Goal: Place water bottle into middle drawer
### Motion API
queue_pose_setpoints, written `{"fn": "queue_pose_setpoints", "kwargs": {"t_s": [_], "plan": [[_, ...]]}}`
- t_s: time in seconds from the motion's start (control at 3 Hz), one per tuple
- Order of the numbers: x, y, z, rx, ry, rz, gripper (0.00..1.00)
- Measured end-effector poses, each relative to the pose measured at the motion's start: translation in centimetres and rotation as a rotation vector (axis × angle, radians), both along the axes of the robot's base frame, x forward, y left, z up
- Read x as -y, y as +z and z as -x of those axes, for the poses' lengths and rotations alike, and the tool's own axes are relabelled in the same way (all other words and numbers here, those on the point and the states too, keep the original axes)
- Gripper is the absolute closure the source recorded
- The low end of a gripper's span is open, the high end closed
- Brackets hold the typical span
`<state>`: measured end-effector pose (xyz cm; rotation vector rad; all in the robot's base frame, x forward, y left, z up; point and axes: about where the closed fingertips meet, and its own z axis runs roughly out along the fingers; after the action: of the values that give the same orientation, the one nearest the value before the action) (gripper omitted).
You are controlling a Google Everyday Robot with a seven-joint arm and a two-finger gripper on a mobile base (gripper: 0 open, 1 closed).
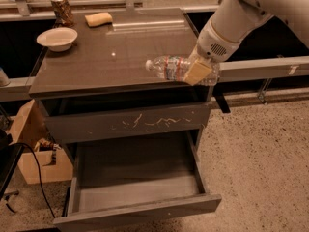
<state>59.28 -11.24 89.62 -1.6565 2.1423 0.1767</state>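
1. Gripper position. My gripper (pixel 197 72) is at the front right corner of the tabletop (pixel 96 69), just inside the front edge.

2. Gripper state. My fingers are closed on the water bottle (pixel 169 67), gripping its body near the base. One tan finger pad (pixel 199 70) lies across the side of the bottle facing the camera.

3. Bottle position. The bottle lies horizontal, roughly parallel to the front edge, with its cap pointing toward the left edge. It hangs above the surface.

4. Drawer state. The middle drawer (pixel 135 178) stands pulled out below the front edge, and its grey interior holds nothing. Above it, the scratched drawer front (pixel 130 123) sits slightly out.

5. Other items. A white bowl (pixel 57 38) sits near the left edge toward the rear. A patterned can (pixel 62 11) stands at the rear left corner. A tan sponge (pixel 98 19) lies at the rear edge, just right of the can. All three are well apart from my gripper.
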Motion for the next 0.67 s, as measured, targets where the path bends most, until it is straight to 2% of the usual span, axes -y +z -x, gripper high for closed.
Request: {"fn": "queue_pose_setpoints", "kwargs": {"t_s": [0.33,0.67], "plan": [[-0.1,-2.3,0.5,-0.044,0.065,-0.068,1.00],[-0.4,-4.9,1.6,-0.091,0.197,-0.139,1.00]]}}
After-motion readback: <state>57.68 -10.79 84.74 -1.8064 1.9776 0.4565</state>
